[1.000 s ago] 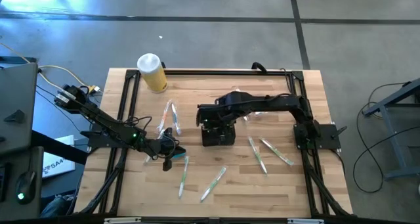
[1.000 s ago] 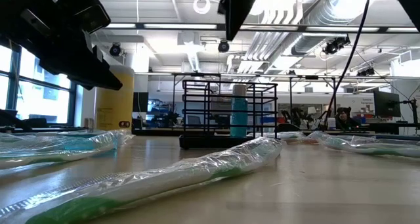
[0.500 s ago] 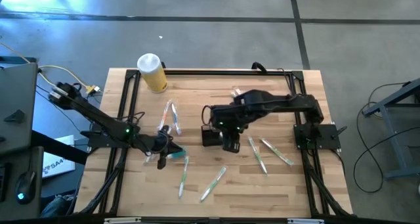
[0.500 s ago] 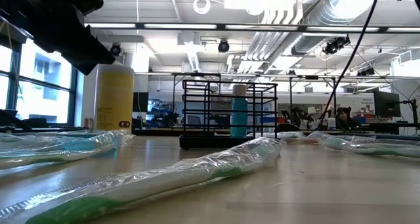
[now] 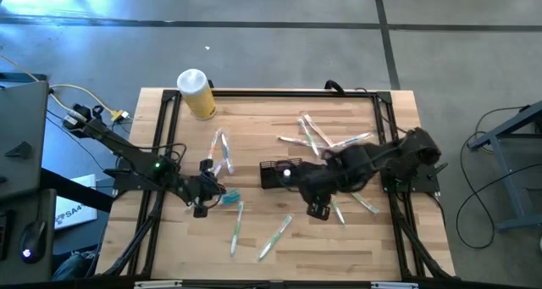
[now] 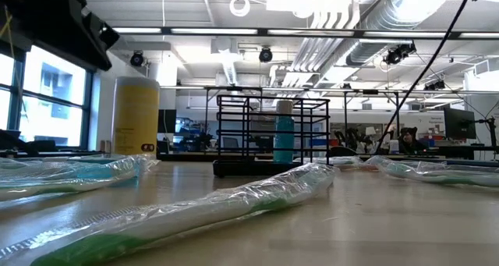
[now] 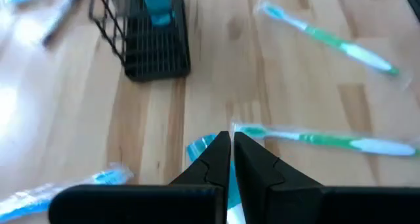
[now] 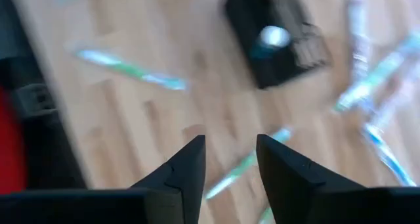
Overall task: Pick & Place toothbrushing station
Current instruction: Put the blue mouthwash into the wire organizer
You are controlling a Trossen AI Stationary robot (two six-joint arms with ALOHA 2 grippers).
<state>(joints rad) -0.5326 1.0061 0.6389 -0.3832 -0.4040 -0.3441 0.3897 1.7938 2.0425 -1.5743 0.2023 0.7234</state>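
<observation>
The toothbrushing station [image 5: 273, 174], a small black box of thin wire grid, stands upright near the middle of the pale wooden worktop [image 5: 279, 238], with a blue tube inside it. The right end effector [image 8: 230, 159] hovers just beside it, its dark fingers apart and empty. The left end effector [image 7: 231, 152] is pressed closed (nothing between the fingers) over toothbrushes in crinkled plastic wrappers [image 7: 321, 138].

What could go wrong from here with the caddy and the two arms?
1. The right gripper, open and empty, hangs over loose wrapped toothbrushes and could scatter them.
2. The caddy stands free with a teal tube inside; a sideways bump might tip it.
3. The left gripper, shut, is raised above more brushes.
</observation>
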